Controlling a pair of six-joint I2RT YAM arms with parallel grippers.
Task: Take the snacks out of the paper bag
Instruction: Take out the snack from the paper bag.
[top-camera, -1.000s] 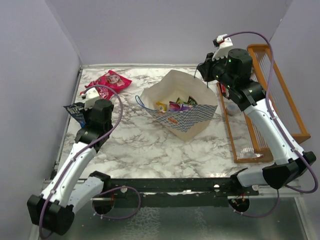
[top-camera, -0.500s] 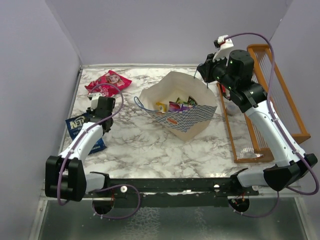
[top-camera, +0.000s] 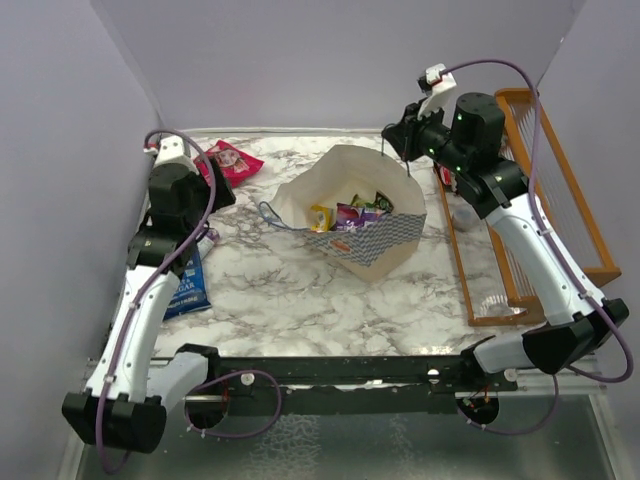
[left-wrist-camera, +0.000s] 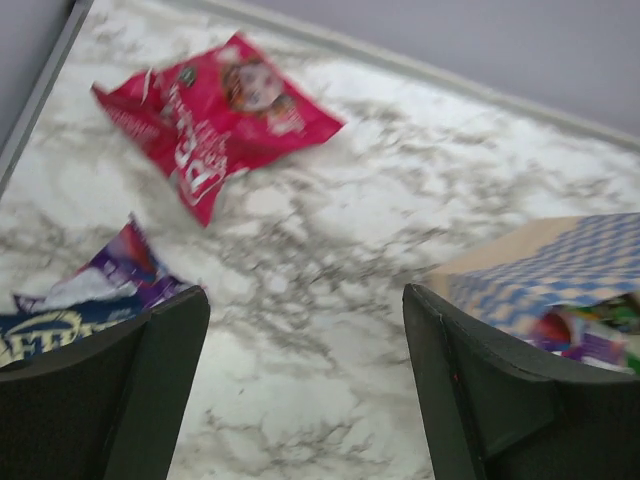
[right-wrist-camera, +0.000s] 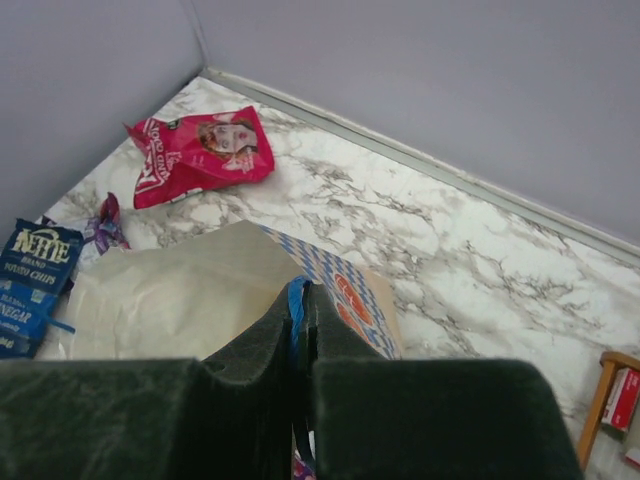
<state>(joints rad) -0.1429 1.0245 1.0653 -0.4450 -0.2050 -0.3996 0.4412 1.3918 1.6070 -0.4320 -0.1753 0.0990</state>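
Several small packets (top-camera: 350, 212) look light, crinkly, slick — pinch an edge seam; right gripper (right-wrist-camera: 302, 292) clamps the blue cord (right-wrist-camera: 294, 318) of the paper bag (top-camera: 380, 245), left gripper (left-wrist-camera: 302, 300) gapes wide, empty.

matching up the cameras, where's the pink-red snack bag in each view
Top external: pink-red bag upper left, left of the paper bag.
Left wrist: pink-red bag upper left.
Right wrist: pink-red bag upper left, above the paper bag.
Shared landmark: the paper bag's blue-checkered side, in all three views.
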